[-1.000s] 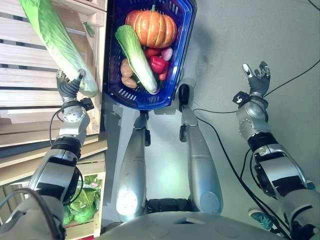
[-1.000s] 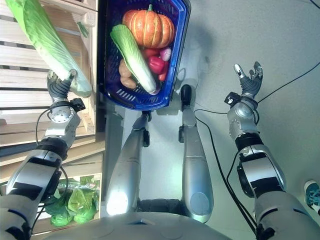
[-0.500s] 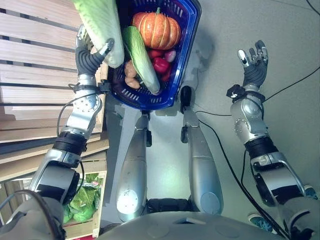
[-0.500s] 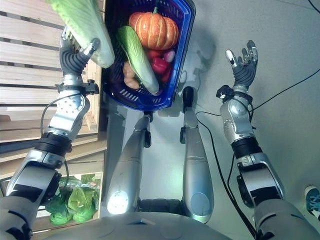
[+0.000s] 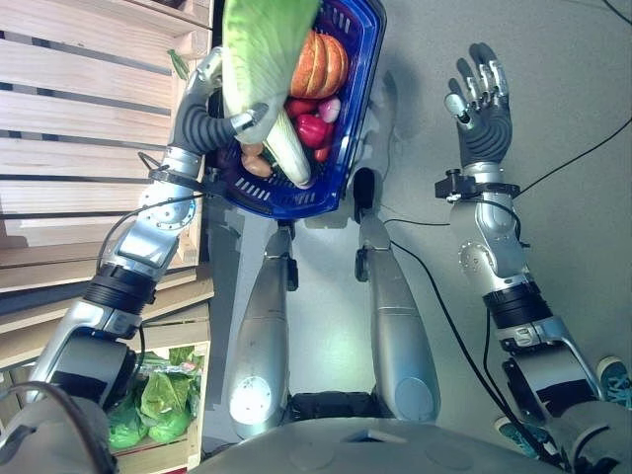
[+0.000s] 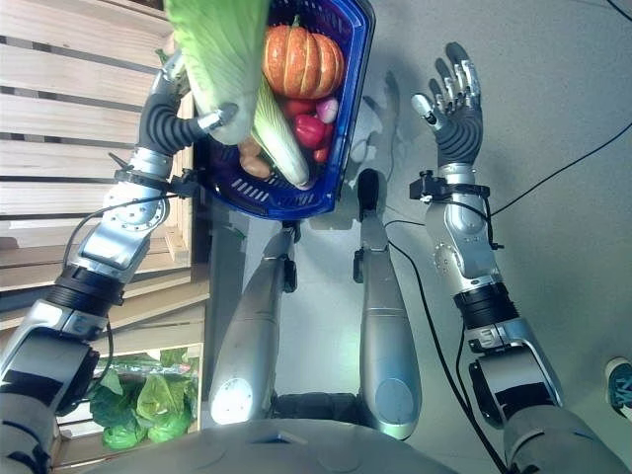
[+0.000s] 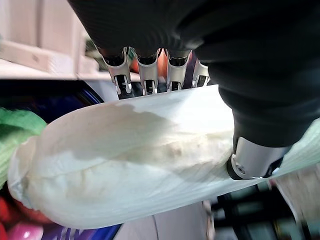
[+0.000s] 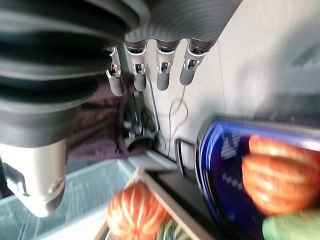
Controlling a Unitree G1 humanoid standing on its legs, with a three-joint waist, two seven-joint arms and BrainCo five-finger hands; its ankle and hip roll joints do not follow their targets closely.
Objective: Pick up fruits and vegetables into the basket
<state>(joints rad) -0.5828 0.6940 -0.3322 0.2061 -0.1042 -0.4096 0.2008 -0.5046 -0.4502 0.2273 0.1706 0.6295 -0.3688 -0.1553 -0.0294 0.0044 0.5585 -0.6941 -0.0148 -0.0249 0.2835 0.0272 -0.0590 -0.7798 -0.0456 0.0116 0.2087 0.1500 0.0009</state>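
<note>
Cabbage [image 5: 259, 49] carried over basket [image 5: 357, 89], left hand [image 5: 212, 118]

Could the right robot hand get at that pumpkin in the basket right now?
Probably yes: the right robot hand is open and holds nothing, beside the blue basket. But the cabbage in the left robot hand hangs over the pumpkin and might crowd it.

Looked like a mock grocery shop or produce stall set up on a plain grey floor [image 5: 553, 59]. There were slatted wooden crates [image 5: 79, 148] for display, one holding bagged greens [image 5: 163, 400], plus a blue plastic shopping basket [image 5: 357, 89] loaded with a pumpkin [image 6: 301, 59].
</note>
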